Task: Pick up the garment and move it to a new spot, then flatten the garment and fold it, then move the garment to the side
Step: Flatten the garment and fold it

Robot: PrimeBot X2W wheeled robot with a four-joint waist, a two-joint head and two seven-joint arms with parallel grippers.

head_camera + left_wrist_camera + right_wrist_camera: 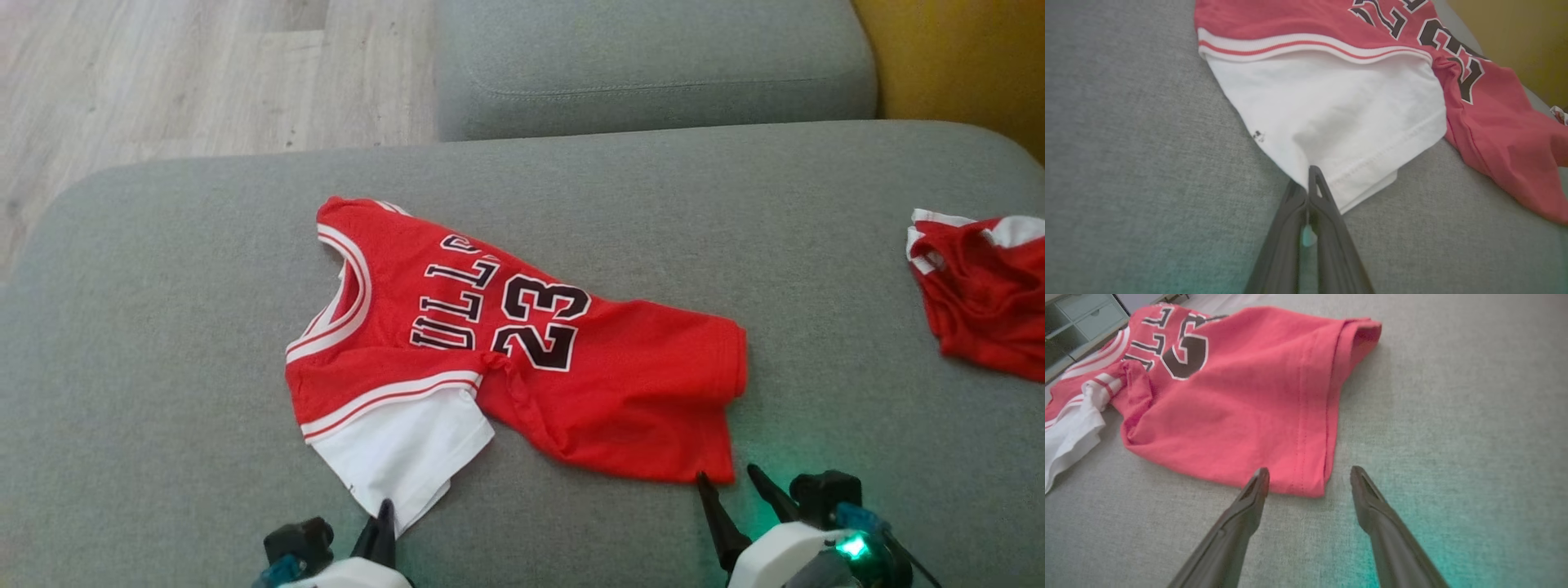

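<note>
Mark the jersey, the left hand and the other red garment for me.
jersey (645, 384): head view, red body right of the 23.
left hand (1308, 179): left wrist view, between its shut tips, on the jersey's white sleeve hem.
other red garment (988, 310): head view, crumpled red middle, by the right edge.

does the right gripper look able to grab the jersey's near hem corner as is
Probably yes: the right gripper is open, the jersey's hem corner sits between its fingers, and nothing covers it.

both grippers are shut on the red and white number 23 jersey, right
Not quite: only the left gripper is shut on the red and white number 23 jersey. The right wrist view shows the right gripper open near its hem corner.
</note>
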